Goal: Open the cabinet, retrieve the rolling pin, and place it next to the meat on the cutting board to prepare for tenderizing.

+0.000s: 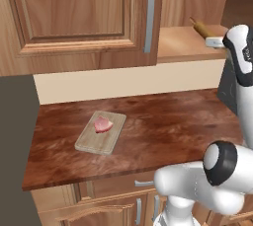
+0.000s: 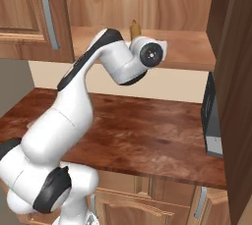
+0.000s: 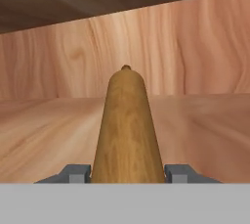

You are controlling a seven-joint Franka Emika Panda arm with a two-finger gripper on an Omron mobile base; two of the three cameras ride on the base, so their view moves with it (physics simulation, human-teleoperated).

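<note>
Hand view looks along the pin (image 3: 127,130), which is held above the cabinet (image 3: 195,52) shelf between the two fingertips (image 3: 75,173) of the gripper (image 3: 127,173), the jaws closed against its sides and the far handle knob pointing at the back wall. Left base view shows the pin (image 1: 198,26) above the open shelf at upper right, its end sticking out from the hand, while the meat (image 1: 103,125) sits on the board (image 1: 94,143) on the counter (image 1: 173,126), well apart from the pin and below a shut door (image 1: 74,18) with a grey handle (image 1: 149,18).
</note>
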